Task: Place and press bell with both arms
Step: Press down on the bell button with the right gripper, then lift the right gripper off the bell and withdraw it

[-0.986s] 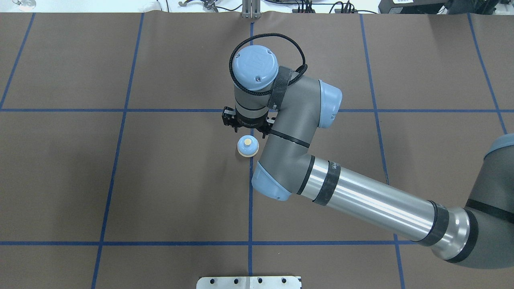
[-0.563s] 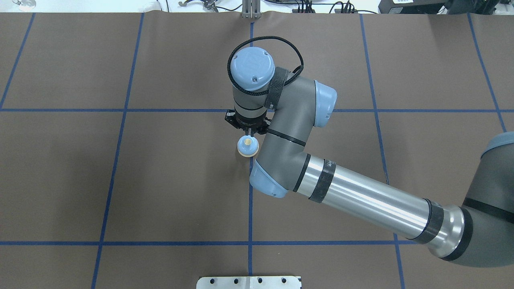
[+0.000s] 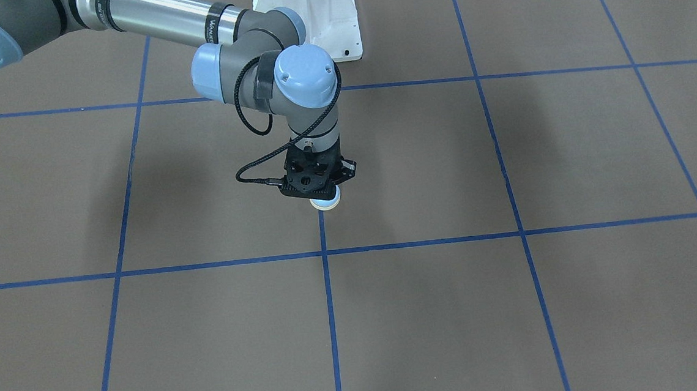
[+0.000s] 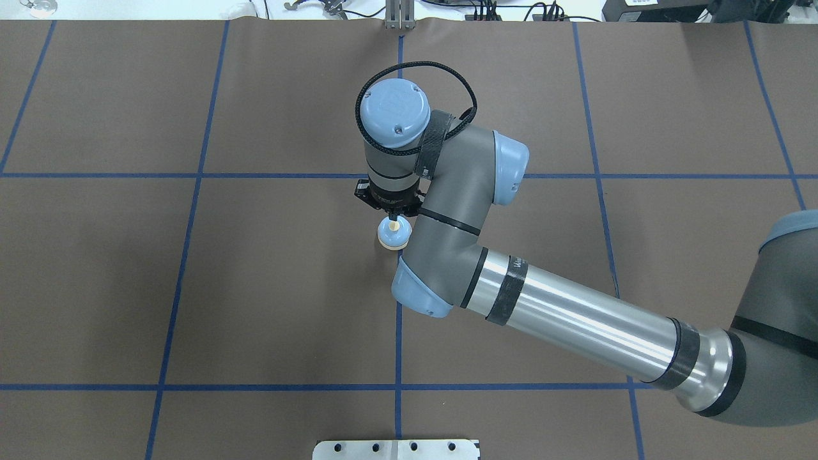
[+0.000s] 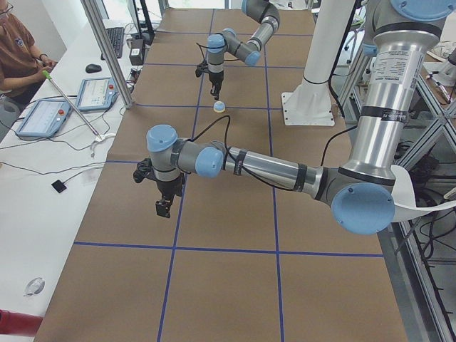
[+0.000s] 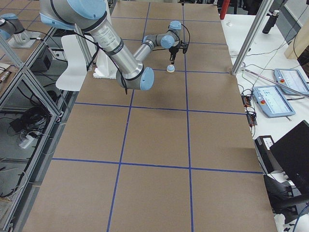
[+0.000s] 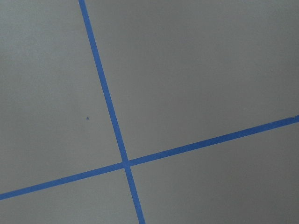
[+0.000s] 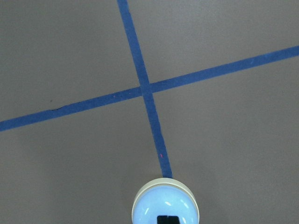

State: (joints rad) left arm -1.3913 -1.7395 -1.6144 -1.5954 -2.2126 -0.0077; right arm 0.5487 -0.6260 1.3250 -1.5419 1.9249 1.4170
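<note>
The small light-blue bell (image 4: pixel 392 240) stands on the brown table beside a blue tape line; it also shows in the front view (image 3: pixel 327 204) and the right wrist view (image 8: pixel 165 203). My right gripper (image 4: pixel 395 221) points straight down over it with its fingers shut together. Its black tip (image 8: pixel 168 219) rests at the top middle of the dome, where the cream button is. My left gripper (image 5: pixel 163 208) hangs above the table far from the bell, near the table's left end. It is open. The left wrist view shows only bare table and tape lines.
The white bolted pedestal (image 3: pixel 318 20) stands on my side of the bell. An operator (image 5: pixel 18 57) sits at a side bench with control tablets (image 5: pixel 43 117). The tablets (image 6: pixel 273 101) and a laptop lie beside the table. Blue tape lines (image 4: pixel 397 332) grid the brown table.
The right gripper's fingers have closed together. The right arm has shifted slightly left and come down, so the shut tip now sits on the bell's top. The bell has not moved.
</note>
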